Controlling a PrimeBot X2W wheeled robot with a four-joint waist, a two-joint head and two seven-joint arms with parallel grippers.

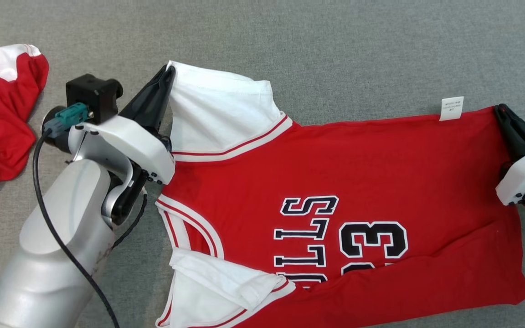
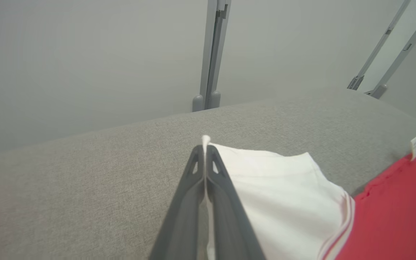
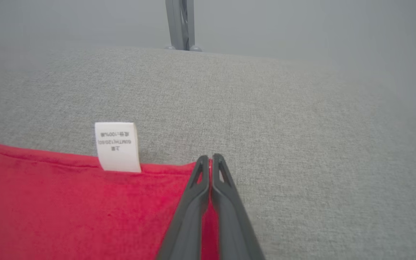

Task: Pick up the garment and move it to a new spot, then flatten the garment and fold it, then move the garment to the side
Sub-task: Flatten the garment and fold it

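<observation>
The garment (image 1: 335, 182) is a red basketball jersey with white sleeves and dark lettering, spread on the grey surface with its collar toward the left. My left gripper (image 1: 167, 73) is shut on the far white sleeve (image 2: 265, 177), whose edge pokes out past the fingertips (image 2: 205, 148). My right gripper (image 1: 500, 109) is shut on the far hem corner of the red cloth (image 3: 85, 202), just right of a white care label (image 3: 117, 146). The near white sleeve (image 1: 217, 282) lies rumpled at the bottom of the head view.
A second red and white garment (image 1: 2, 118) lies crumpled at the far left. Grey fabric surface (image 1: 335, 45) extends beyond the jersey. Metal frame posts (image 2: 211, 54) stand behind the surface's far edge.
</observation>
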